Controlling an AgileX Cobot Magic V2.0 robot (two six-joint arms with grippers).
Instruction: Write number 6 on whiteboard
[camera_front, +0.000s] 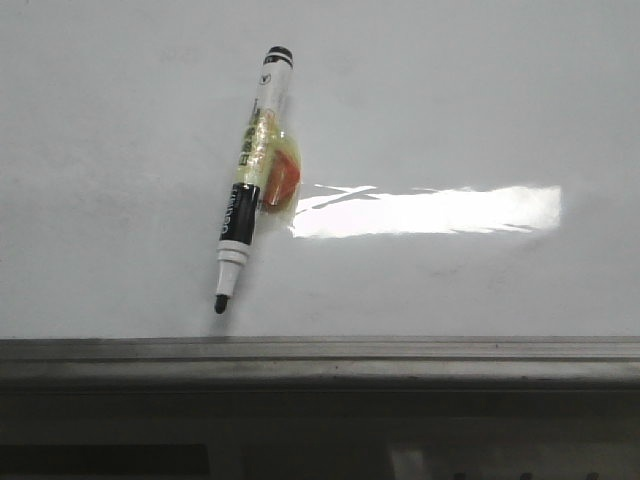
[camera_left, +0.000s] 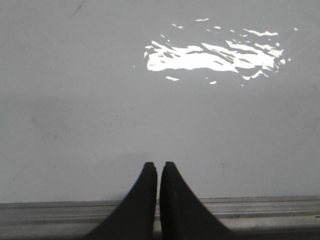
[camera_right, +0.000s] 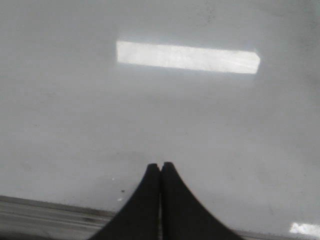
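Note:
The whiteboard fills the front view, glossy white-grey, with a bright glare patch right of centre and a grey metal frame strip along its near edge. No number 6 shows on it in any view. A marker pen lies on the board left of centre, uncapped black tip pointing toward the near edge, with tape and an orange piece on its middle. My left gripper is shut and empty above the board's near edge. My right gripper is shut and empty, also above the near edge. Neither gripper shows in the front view.
The board also shows in the left wrist view with its frame strip, and in the right wrist view. Below the frame strip in the front view is a dark area off the board.

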